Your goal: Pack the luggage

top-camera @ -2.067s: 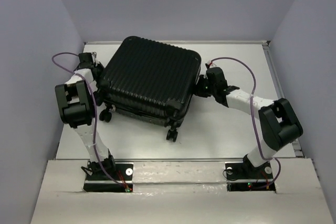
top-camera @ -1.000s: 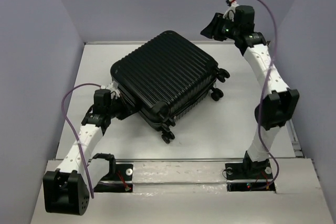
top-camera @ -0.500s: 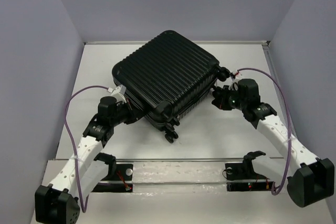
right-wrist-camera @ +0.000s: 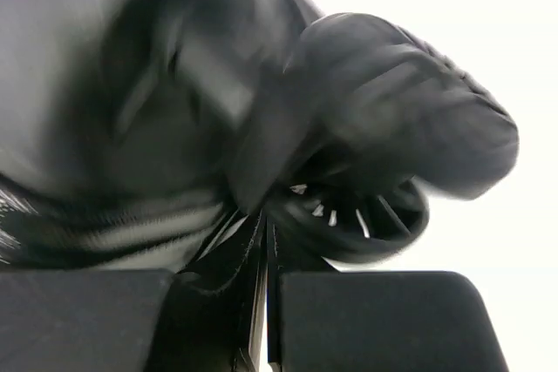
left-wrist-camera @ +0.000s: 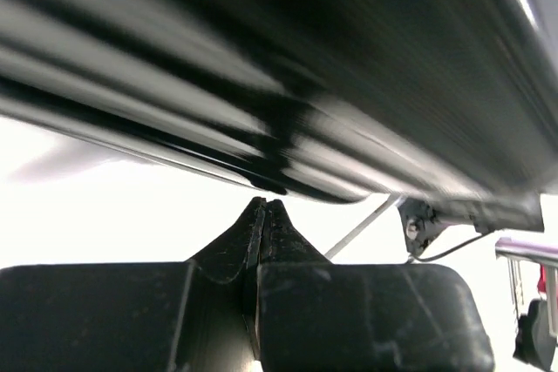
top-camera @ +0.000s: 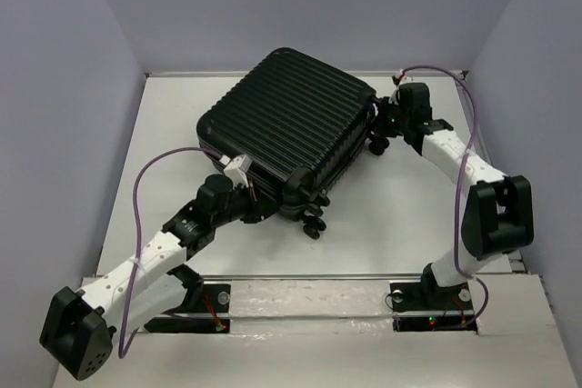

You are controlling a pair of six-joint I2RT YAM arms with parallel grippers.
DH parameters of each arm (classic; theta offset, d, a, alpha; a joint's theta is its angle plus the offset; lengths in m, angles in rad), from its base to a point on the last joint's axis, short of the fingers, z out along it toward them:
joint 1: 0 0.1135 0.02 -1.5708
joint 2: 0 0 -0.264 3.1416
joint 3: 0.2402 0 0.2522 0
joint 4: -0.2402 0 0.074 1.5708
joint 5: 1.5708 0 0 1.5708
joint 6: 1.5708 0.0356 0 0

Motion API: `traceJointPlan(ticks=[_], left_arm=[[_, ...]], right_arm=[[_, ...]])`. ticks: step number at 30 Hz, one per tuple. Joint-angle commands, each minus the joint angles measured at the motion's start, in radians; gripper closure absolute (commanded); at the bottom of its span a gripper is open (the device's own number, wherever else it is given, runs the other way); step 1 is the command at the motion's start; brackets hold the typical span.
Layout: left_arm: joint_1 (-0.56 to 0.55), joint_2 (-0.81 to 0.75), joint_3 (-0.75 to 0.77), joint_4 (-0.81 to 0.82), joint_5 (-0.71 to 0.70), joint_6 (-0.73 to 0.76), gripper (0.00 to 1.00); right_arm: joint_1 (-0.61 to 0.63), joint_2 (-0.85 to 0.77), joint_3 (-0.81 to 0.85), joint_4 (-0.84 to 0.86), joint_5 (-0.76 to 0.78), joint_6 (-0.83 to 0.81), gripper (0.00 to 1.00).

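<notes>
The luggage [top-camera: 282,124], a closed black ribbed suitcase, lies flat and turned at an angle on the white table [top-camera: 400,215]. My left gripper [top-camera: 257,209] is shut and empty, its tip against the suitcase's near-left side. In the left wrist view the shut left gripper [left-wrist-camera: 264,208] sits just under the blurred ribbed shell of the luggage [left-wrist-camera: 305,67]. My right gripper [top-camera: 382,124] is shut at the suitcase's right corner, beside a wheel [top-camera: 376,145]. In the right wrist view the shut right gripper [right-wrist-camera: 264,224] touches that wheel [right-wrist-camera: 366,219].
Purple walls close in the table on the left, back and right. More wheels [top-camera: 314,224] stick out from the suitcase's near corner. A metal rail [top-camera: 309,293] with both arm bases runs along the near edge. Purple cables loop off both arms.
The suitcase has turned and slid toward the back right. My left arm has stretched further right along its near side. My right arm swung up to the right corner wheel, with its gripper shut.
</notes>
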Motion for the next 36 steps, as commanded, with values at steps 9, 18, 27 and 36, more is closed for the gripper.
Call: traceJointPlan(ticks=[9,18,27,36], left_arm=[[-0.220,0.188,0.116,0.238,-0.064,-0.019,0.94],[-0.255,0.126,0.101,0.200,0.104,-0.046,0.72],[-0.258,0.136,0.150,0.279,0.123,-0.098,0.32],[-0.260,0.247,0.216,0.324,0.101,-0.098,0.35]], right_arm=[[-0.023,-0.039,-0.006,0.141,-0.133,-0.035,0.68],[0.213,-0.375,-0.563,0.532,-0.220,0.045,0.64],[0.285,-0.282,-0.668,0.899,-0.292,-0.008,0.48],[0.285,-0.179,-0.641,0.985,-0.360,-0.056,0.48]])
